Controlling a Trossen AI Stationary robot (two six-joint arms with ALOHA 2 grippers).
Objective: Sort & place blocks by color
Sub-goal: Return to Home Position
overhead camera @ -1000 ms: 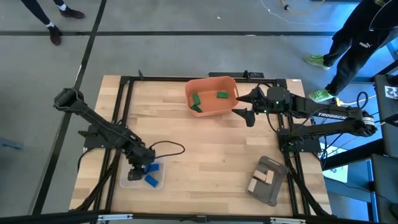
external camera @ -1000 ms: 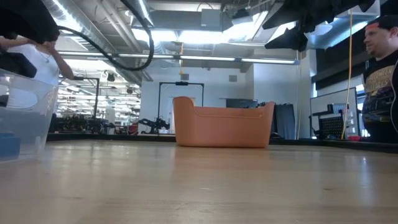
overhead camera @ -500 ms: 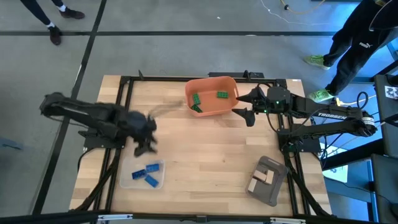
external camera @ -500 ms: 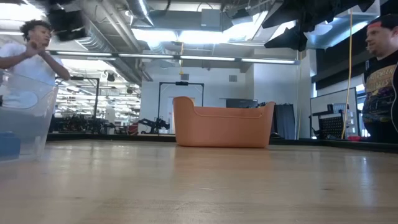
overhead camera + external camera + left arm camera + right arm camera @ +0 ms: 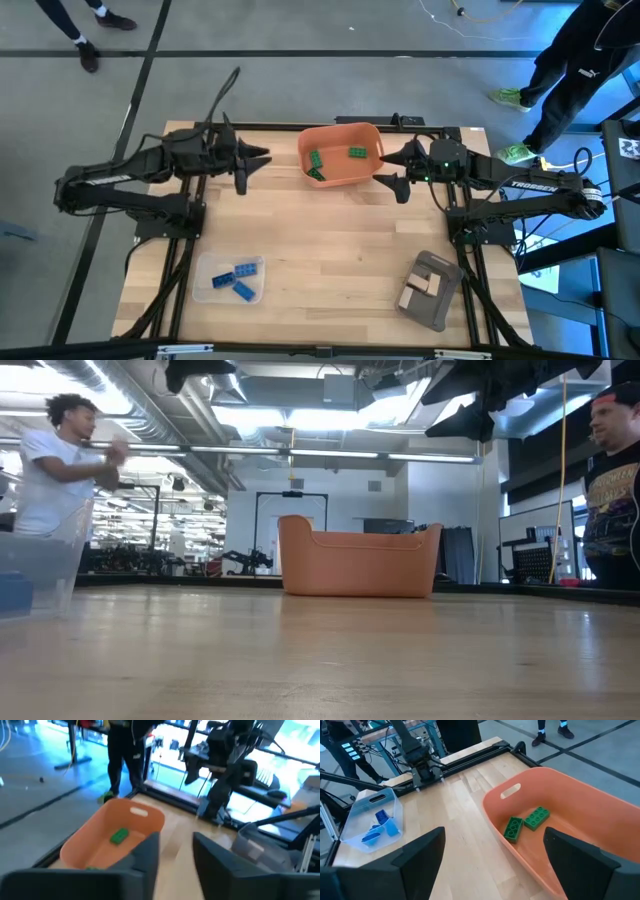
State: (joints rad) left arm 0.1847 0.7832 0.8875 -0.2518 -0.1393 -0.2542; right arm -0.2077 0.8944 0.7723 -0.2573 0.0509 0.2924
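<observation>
Sorting looks done: green studded bricks point(image 5: 316, 160) in orange plastic bin point(image 5: 350, 178) between left claw point(image 5: 252, 170), right claw point(image 5: 389, 172) (left closing, right spread, both empty); blue bricks point(image 5: 240, 274) in clear tray point(image 5: 205, 285); tan blocks point(image 5: 418, 290) in grey tray point(image 5: 440, 268).

place: robotics lab | cues: exposed ceiling ducts point(image 5: 135, 405), concrete floor point(image 5: 300, 30), black-framed workbench point(image 5: 330, 235)

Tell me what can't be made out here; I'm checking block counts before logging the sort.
Blue blocks: high view, overlapping in the clear bin, too small to count; low view's left edge cuts the bin off.
Green blocks: low view, hidden behind the orange bin's wall.
Tan blocks: high view, too small to count in the grey tray.
</observation>
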